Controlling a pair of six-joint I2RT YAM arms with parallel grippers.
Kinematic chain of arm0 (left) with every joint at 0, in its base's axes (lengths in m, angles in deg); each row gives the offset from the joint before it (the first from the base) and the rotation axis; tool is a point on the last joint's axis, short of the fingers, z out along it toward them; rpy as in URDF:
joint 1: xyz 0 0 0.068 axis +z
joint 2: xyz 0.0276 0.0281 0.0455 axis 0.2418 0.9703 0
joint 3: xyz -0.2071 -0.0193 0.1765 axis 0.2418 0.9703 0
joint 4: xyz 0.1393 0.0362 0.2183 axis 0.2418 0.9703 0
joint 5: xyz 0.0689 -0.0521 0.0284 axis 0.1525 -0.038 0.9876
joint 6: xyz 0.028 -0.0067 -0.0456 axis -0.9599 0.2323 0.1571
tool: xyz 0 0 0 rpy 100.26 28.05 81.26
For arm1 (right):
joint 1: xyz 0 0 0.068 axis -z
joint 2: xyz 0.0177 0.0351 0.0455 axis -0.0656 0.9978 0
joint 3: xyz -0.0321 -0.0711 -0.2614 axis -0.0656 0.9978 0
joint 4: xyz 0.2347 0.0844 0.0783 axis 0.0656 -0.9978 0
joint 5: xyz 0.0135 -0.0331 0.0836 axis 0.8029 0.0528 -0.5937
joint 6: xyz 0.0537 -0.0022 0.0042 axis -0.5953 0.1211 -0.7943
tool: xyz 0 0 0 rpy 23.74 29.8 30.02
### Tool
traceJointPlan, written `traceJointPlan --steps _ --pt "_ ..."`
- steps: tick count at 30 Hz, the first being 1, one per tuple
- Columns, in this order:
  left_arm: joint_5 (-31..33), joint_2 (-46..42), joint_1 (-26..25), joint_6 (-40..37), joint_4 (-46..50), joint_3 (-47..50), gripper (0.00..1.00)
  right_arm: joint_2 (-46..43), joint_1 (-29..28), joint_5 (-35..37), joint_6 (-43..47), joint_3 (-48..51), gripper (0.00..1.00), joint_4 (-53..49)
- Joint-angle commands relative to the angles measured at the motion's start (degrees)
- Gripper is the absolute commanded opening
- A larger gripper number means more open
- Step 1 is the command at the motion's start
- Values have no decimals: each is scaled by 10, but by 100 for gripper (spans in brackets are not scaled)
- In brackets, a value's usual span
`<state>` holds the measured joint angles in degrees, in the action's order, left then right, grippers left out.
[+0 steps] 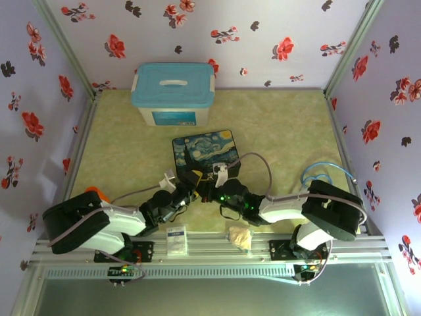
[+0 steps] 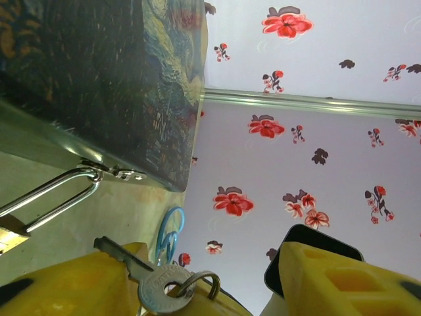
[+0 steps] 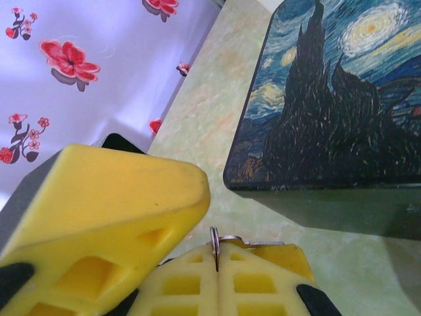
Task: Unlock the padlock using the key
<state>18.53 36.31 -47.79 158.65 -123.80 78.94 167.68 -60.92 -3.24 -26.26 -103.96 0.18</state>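
Left wrist shows our left gripper (image 2: 223, 266) spread around the key (image 2: 141, 273) aimed at the padlock (image 2: 9, 238), our right gripper (image 3: 217, 263) pinching the key ring (image 2: 197, 284) steady.

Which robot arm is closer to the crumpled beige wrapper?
Right. The right arm passes just behind the wrapper; the left arm is far off to its left, past the white card.
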Motion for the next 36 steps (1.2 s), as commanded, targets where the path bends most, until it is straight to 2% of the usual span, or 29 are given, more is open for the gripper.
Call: traceJointPlan --steps 1,9,15,21,27,34,36 --pt "0 -18 -2 -30 -56 -2 49 -23 -16 -31 -18 14 0 -23" --pt "7 -23 8 -47 -43 8 35 -74 -18 -9 -11 31 0 -96" --pt "4 -29 9 -70 -35 0 19 -82 -18 2 -12 32 0 -110" --pt "1 -62 9 -70 30 -4 16 -108 -18 27 -5 37 0 -158" --pt "9 -110 9 -96 99 -14 8 -125 -18 47 -2 48 0 -167" --pt "12 -156 11 -116 168 -20 8 -140 -18 45 16 51 0 -165" --pt "12 -172 13 -117 204 -19 15 -154 -18 54 26 51 0 -180"
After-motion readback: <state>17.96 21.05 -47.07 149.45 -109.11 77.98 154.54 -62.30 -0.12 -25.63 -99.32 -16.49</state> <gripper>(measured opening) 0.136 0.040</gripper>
